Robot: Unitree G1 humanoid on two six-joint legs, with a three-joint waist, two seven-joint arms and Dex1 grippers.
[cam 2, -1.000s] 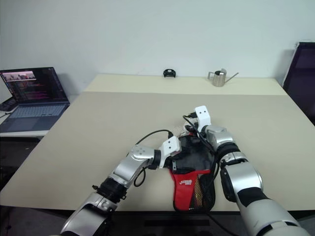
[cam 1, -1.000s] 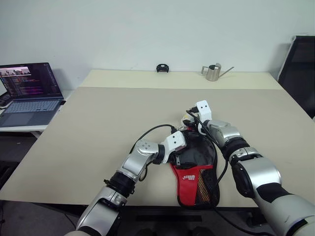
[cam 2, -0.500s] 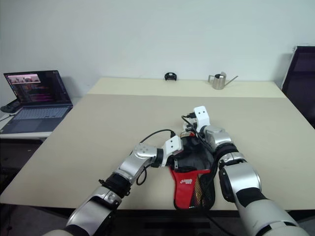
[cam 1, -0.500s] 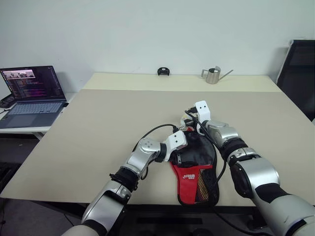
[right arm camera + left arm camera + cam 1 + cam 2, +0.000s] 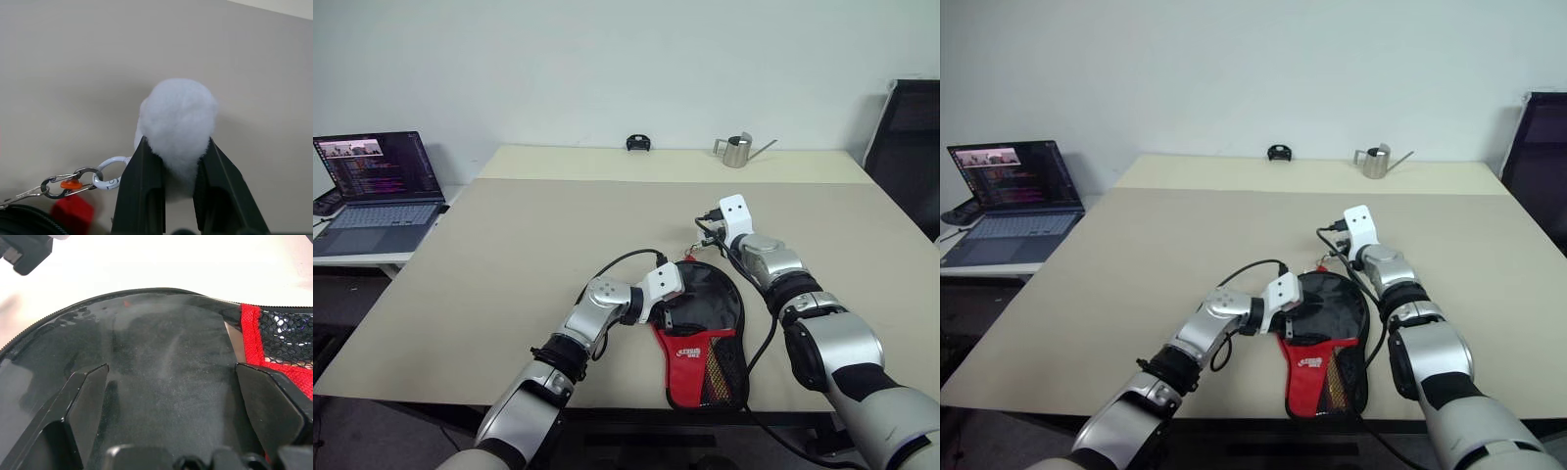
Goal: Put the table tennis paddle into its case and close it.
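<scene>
A laptop (image 5: 377, 186) sat at the far left beside the counter (image 5: 509, 245). The left hand (image 5: 668, 305), fingers spread wide, rested on the left side of the case (image 5: 705, 328), pinning it at the counter's near edge. The paddle (image 5: 161, 382) lay inside, its black face under the clear cover. Just beyond the case, the right hand (image 5: 168, 166) pinched the fluffy white ball charm (image 5: 178, 117) clipped to the zip. Closing looked underway; next the right hand probably needed to draw the charm round the case's edge.
</scene>
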